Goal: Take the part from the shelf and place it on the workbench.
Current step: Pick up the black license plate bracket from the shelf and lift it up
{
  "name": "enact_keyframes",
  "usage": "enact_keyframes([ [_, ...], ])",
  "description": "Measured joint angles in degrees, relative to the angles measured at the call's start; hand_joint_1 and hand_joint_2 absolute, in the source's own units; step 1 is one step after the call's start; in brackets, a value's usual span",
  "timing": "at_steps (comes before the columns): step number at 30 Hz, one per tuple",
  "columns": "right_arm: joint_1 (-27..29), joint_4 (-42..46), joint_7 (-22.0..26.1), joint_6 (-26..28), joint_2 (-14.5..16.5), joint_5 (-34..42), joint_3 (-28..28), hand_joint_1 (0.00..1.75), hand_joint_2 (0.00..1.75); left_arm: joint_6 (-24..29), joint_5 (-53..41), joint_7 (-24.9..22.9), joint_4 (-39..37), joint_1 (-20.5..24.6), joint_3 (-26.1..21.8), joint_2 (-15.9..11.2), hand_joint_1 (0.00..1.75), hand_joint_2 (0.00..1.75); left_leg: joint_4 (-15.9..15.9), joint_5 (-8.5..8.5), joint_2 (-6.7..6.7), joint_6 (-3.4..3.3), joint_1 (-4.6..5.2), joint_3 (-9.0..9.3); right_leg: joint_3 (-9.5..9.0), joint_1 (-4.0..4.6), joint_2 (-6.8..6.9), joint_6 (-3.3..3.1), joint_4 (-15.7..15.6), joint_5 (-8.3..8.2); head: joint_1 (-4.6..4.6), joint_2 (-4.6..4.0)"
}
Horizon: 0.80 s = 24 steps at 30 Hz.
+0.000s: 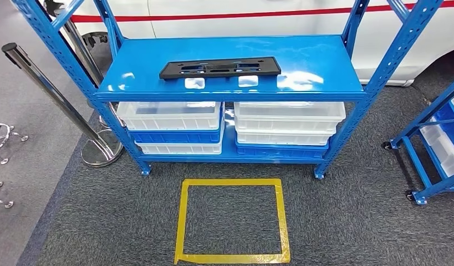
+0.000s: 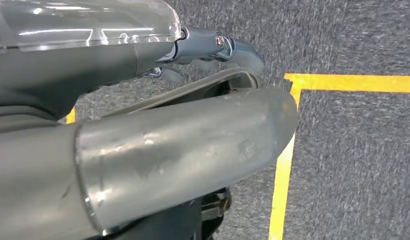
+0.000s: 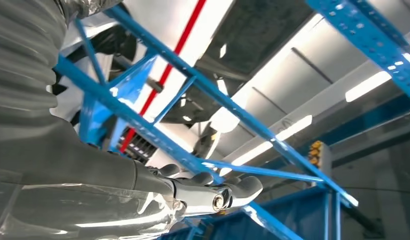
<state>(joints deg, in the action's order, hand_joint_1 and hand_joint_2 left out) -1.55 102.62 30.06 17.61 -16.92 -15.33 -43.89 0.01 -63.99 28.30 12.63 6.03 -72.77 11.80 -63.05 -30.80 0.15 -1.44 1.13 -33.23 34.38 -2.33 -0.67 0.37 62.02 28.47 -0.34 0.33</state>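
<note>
A steel post (image 1: 52, 91) leaned at nine o'clock of the shelf (image 1: 302, 61), its round base on the carpet. The shelf itself stood squarely ahead, blue, with clear bins (image 1: 169, 115) stacked on its lower deck. The part (image 1: 220, 68), a flat black plate with cut-outs, lay alone on the top deck, slightly toward ten o'clock of the deck's middle, long side across the view. A yellow tape square (image 1: 231, 227) marked the floor at six o'clock of the shelf. A second blue rack (image 1: 435, 138) stood at three o'clock.

The left robot hand (image 2: 213, 55) hung over the carpet beside the tape, holding nothing; its fingers were open. The right robot hand (image 3: 213, 192) was raised near the shelf's blue braces, fingers open and holding nothing.

The task appeared to be at its very start: the approach, with the part untouched. The next move likely called for stepping up to the shelf, then reaching both arms over the top deck to take the long plate by its ends, lifting it level so it would not tip.
</note>
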Motion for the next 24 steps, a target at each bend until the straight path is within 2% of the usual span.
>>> enact_keyframes([
  [2, 0.33, 1.8, -0.08, 0.21, 0.07, -2.22, 2.21, 0.0, 1.75, 0.25, -0.09, 0.56, -0.01, -0.01, 0.07, 0.1, 0.0, 0.0, -6.85, -3.6, -0.02, 0.27, -0.21, -3.18, 0.0, 0.37, 0.1, -0.25, 0.0, -0.02, 0.0, 0.0],
  [3, 0.55, 2.75, -0.31, 0.55, 0.19, -3.77, 3.78, 0.0, 1.75, 0.34, -0.09, 0.85, -0.01, -0.01, 0.11, 0.15, 0.0, 0.0, -10.21, -4.83, -0.03, 0.17, -0.25, -4.89, 0.01, 0.59, 0.09, -0.34, 0.01, -0.02, 0.0, 0.0],
  [4, 0.81, 3.69, -0.68, 1.02, 0.35, -5.36, 5.53, 0.0, 1.75, 0.43, -0.08, 1.11, -0.02, -0.01, 0.15, 0.17, 0.0, 0.0, -12.23, -5.09, -0.04, -0.08, -0.24, -6.03, 0.01, 0.82, 0.07, -0.45, 0.01, 0.01, 0.0, 0.0],
  [5, 1.08, 4.63, -1.2, 1.58, 0.55, -6.86, 7.34, 0.0, 1.75, 0.51, -0.04, 1.33, -0.02, -0.01, 0.18, 0.19, 0.0, 0.0, -12.24, -4.25, -0.07, -0.44, -0.13, -6.26, -0.04, 1.02, 0.04, -0.53, 0.01, 0.05, 0.0, 0.0],
  [6, 1.31, 5.52, -1.78, 2.17, 0.72, -8.23, 9.19, 0.0, 1.75, 0.62, 0.02, 1.51, -0.02, 0.0, 0.2, 0.2, 0.0, 0.0, -10.03, -2.42, -0.1, -0.88, 0.08, -5.45, -0.13, 1.15, 0.02, -0.6, 0.0, 0.09, 0.01, 0.0],
  [7, 1.49, 6.3, -2.3, 2.66, 0.81, -9.46, 11.03, 0.0, 1.75, 0.68, 0.08, 1.67, -0.02, 0.0, 0.2, 0.19, 0.0, 0.0, -6.26, -0.07, -0.13, -1.39, 0.42, -3.89, -0.24, 1.2, -0.01, -0.65, -0.06, 0.12, 0.01, 0.0],
  [9, 1.73, 7.62, -3.41, 3.55, 0.9, -12.06, 14.93, 0.0, 1.75, 0.76, 0.16, 1.85, -0.01, 0.06, 0.2, 0.15, 0.0, 0.0, 0.71, 2.98, -0.18, -2.16, 1.08, -0.86, -0.35, 1.22, -0.09, -0.6, -0.28, 0.09, 0.01, 0.0],
  [10, 1.8, 8.08, -3.93, 3.86, 0.93, -13.3, 16.83, 0.0, 1.75, 0.68, 0.16, 1.84, 0.0, 0.1, 0.2, 0.12, 0.0, 0.0, 2.6, 3.53, -0.2, -2.38, 1.34, -0.09, -0.33, 1.16, -0.11, -0.47, -0.43, 0.0, 0.01, 0.0],
  [13, 1.57, 8.97, -5.47, 4.45, 0.95, -16.98, 22.17, 0.0, 1.75, -0.19, 0.16, 1.2, -0.01, 0.15, 0.2, 0.09, 0.0, 0.0, 4.46, 4.13, -0.14, -2.66, 1.4, 0.53, -0.41, 1.0, -0.04, 0.17, -0.99, -0.3, 0.01, 0.0],
  [15, 0.75, 9.23, -6.57, 4.75, 0.88, -19.61, 25.73, 0.0, 1.75, -0.79, 0.16, 0.7, -0.01, 0.2, 0.21, 0.09, 0.0, 0.0, 6.04, 4.93, 0.04, -2.82, 1.07, 1.22, 0.15, 1.06, 0.18, 0.43, 0.4, 0.95, 0.02, 0.0],
  [16, 0.25, 9.26, -7.14, 4.85, 0.83, -20.94, 27.4, 0.0, 1.75, -1.0, 0.16, 0.53, -0.01, 0.25, 0.21, 0.09, 0.0, 0.0, 6.51, 5.18, 0.13, -2.84, 0.93, 1.44, 1.2, 1.07, 0.3, 0.52, 2.72, 2.42, 0.03, 0.0],
  [18, -0.7, 9.14, -8.39, 4.8, 0.64, -23.54, 30.55, 0.0, 1.75, -1.46, 0.0, 0.15, -0.01, 0.34, 0.23, 0.09, 0.0, 0.0, 6.53, 5.22, 0.17, -2.93, 0.9, 1.39, 4.36, 1.01, 0.36, 0.92, 9.29, 5.53, 0.03, 0.0],
  [19, -1.17, 9.01, -9.04, 4.68, 0.51, -24.73, 32.12, 0.0, 1.75, -1.64, -0.1, -0.01, -0.01, 0.33, 0.25, 0.09, 0.0, 0.0, 6.4, 5.16, 0.17, -2.9, 0.87, 1.34, 5.54, 0.96, 0.38, 1.16, 11.65, 6.08, 0.03, 0.0],
  [20, -1.69, 8.85, -9.67, 4.5, 0.34, -25.82, 33.74, 0.0, 1.75, -1.8, -0.2, -0.15, -0.02, 0.32, 0.28, 0.09, 0.0, 0.0, 6.23, 5.08, 0.18, -2.83, 0.81, 1.28, 5.89, 0.92, 0.42, 1.4, 12.22, 5.56, 0.03, 0.0],
  [21, -2.28, 8.67, -10.21, 4.28, 0.14, -26.71, 35.26, 0.0, 1.75, -1.9, -0.24, -0.24, -0.02, 0.31, 0.32, 0.1, 0.0, 0.0, 5.98, 4.95, 0.18, -2.68, 0.7, 1.24, 5.16, 0.87, 0.49, 1.61, 10.67, 4.04, 0.03, 0.0],
  [22, -2.86, 8.52, -10.63, 4.1, -0.07, -27.41, 36.56, 0.0, 1.75, -1.98, -0.27, -0.29, -0.02, 0.31, 0.35, 0.13, 0.0, 0.0, 5.58, 4.73, 0.17, -2.48, 0.57, 1.19, 3.53, 0.79, 0.6, 1.8, 7.4, 1.96, 0.03, 0.0],
  [23, -3.45, 8.37, -10.98, 3.96, -0.27, -27.91, 37.63, 0.0, 1.75, -2.04, -0.28, -0.33, -0.02, 0.32, 0.38, 0.15, 0.0, 0.0, 5.11, 4.44, 0.13, -2.2, 0.53, 1.05, 1.82, 0.83, 0.69, 1.85, 3.98, 0.55, 0.04, 0.0],
  [24, -3.93, 8.25, -11.21, 3.89, -0.45, -28.21, 38.46, 0.0, 1.75, -2.07, -0.29, -0.37, -0.02, 0.35, 0.4, 0.17, 0.0, 0.0, 4.5, 4.14, 0.07, -1.91, 0.53, 0.82, 0.49, 0.87, 0.68, 1.61, 1.2, -0.42, 0.03, 0.0],
])
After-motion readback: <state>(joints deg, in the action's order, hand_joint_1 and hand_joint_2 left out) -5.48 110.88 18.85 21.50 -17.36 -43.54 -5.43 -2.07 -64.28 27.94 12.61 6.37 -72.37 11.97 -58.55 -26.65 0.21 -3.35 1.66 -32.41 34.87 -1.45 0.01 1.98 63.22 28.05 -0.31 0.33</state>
